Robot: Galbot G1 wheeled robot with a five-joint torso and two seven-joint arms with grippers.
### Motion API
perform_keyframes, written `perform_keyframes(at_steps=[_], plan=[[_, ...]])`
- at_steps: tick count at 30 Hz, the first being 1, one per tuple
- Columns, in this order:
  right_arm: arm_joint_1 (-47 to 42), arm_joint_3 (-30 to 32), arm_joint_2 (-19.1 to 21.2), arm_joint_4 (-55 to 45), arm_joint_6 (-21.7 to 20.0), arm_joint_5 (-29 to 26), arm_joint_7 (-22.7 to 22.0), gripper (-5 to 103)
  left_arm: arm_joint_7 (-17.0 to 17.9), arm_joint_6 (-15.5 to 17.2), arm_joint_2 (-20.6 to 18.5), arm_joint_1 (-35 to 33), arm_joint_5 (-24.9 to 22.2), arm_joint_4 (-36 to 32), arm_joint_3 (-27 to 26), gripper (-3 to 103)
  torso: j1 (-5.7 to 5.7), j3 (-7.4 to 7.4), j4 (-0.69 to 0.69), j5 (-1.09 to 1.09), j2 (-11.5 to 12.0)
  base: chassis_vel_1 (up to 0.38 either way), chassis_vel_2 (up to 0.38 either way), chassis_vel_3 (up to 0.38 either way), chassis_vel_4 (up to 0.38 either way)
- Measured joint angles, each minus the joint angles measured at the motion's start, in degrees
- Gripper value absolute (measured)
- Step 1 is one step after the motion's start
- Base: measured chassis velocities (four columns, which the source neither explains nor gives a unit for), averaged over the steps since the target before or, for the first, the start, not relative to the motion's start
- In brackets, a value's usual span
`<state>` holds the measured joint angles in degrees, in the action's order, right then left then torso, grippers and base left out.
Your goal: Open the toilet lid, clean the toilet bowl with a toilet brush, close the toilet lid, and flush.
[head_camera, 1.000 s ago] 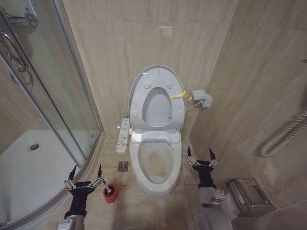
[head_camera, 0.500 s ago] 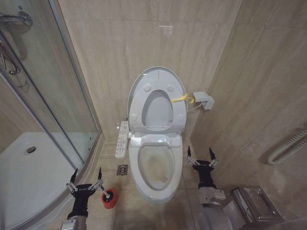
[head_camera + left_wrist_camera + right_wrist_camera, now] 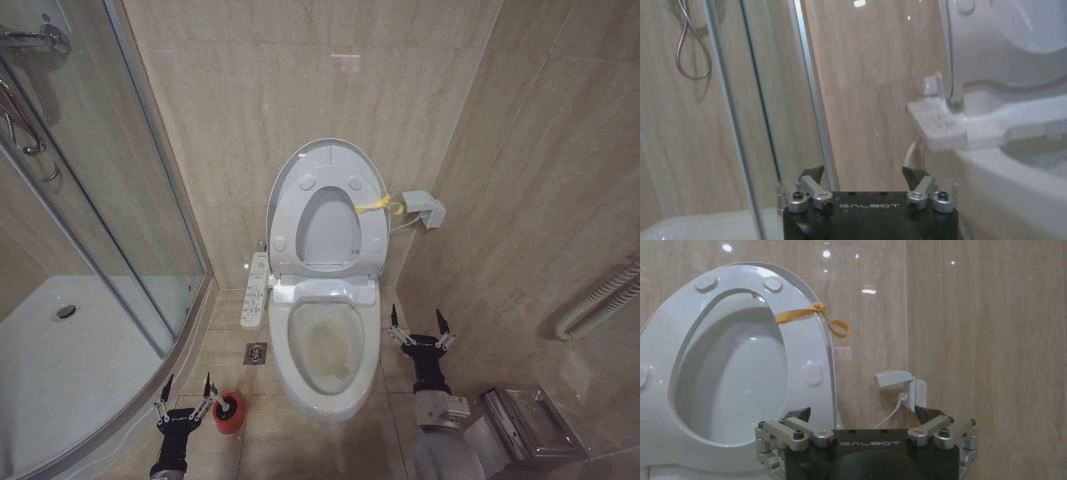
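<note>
Nearest, low on the left of the bowl (image 3: 322,345), the left end effector (image 3: 187,398) hangs with fingers spread and empty, just beside the red holder (image 3: 230,411) that stands on the floor by the bowl's left front. The brush (image 3: 226,403) sits in that holder, dark head showing; its pale handle rises toward the left fingers. Risk, as judged: the holder is small and light-looking, so a finger meeting its rim rather than the brush could tip it or push it against the bowl. The shower glass (image 3: 120,200) lies close on the far left of the bowl, leaving little clearance for the arm.

On the right of the bowl, the right end effector (image 3: 419,328) is held off the floor, fingers spread, empty, near the rim but apart from it.

Beyond the bowl, the lid (image 3: 328,210) stands raised against the wall with the seat (image 3: 330,228), a yellow band (image 3: 812,315) tied at the edge. Risk, as judged: if the band slips, both could drop during brushing.

Writing: "GALBOT" is legible on both end effector bodies in the wrist views. The button panel (image 3: 256,290) left of the bowl carries markings too small to read.
</note>
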<state>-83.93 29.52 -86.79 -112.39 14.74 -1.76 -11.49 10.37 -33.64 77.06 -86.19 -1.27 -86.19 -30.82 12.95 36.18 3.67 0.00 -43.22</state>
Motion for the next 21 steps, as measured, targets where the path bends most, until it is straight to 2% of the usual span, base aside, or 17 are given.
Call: perform_keyframes(at_steps=[1, 3, 4, 6, 11, 12, 17, 18, 21], plan=[[0.0, 0.0, 0.0, 0.0, 0.0, 0.0, 0.0, 100, -0.21, -0.94, -0.05, 1.1, -0.12, 2.54, 0.11, 90, 0.0, 0.0, 0.0, 0.0, 0.0, 0.0, 0.0, 0.0, 0.0], [0.0, 0.0, 0.0, 0.0, 0.0, 0.0, 0.0, 100, -0.33, -1.14, -0.06, 1.42, -0.24, 3.18, 0.15, 90, 0.0, 0.0, 0.0, 0.0, 0.0, 0.0, 0.0, 0.0, 0.0], [0.0, 0.0, 0.0, 0.0, 0.0, 0.0, 0.0, 100, -0.86, -1.55, -0.11, 2.15, -0.57, 4.55, 0.27, 78, 0.0, 0.0, -0.01, 0.0, 0.0, 0.0, 0.0, 0.0, 0.0], [0.0, 0.0, 0.0, 0.0, 0.0, 0.0, 0.0, 100, -3.08, -2.83, -0.23, 4.42, -2.17, 8.56, 0.76, 78, 0.0, 0.0, 0.0, 0.0, 0.0, 0.0, 0.0, 0.0, 0.0], [0.0, 0.0, 0.0, 0.0, 0.0, 0.0, 0.0, 100, -5.4, -3.98, -0.24, 6.82, -2.7, 12.44, 1.19, 78, 0.0, 0.0, 0.0, 0.0, 0.0, 0.0, 0.0, 0.0, 0.0], [0.0, 0.0, 0.0, 0.0, 0.0, 0.0, 0.0, 100, -6.07, -4.13, -0.27, 7.75, -3.17, 13.92, 1.42, 84, 0.0, 0.0, 0.01, 0.0, 0.0, 0.0, 0.0, 0.0, 0.0], [0.0, 0.0, 0.0, 0.0, 0.0, 0.0, 0.0, 100, -7.64, -4.53, -0.56, 11.81, -3.91, 20.12, 2.17, 84, 0.0, 0.0, 0.0, 0.01, 0.0, 0.0, 0.0, 0.0, 0.0], [0.0, 0.0, 0.0, 0.0, 0.0, 0.0, 0.0, 100, -7.85, -4.59, -0.6, 12.33, -4.0, 20.97, 2.25, 92, 0.0, 0.0, 0.0, 0.0, 0.0, 0.0, 0.0, 0.0, 0.0], [0.0, 0.0, 0.0, 0.0, 0.0, 0.0, 0.0, 100, -8.46, -4.86, -0.67, 13.49, -4.33, 22.85, 2.42, 92, 0.0, 0.0, 0.0, 0.0, 0.0, 0.0, 0.0, 0.0, 0.0]])
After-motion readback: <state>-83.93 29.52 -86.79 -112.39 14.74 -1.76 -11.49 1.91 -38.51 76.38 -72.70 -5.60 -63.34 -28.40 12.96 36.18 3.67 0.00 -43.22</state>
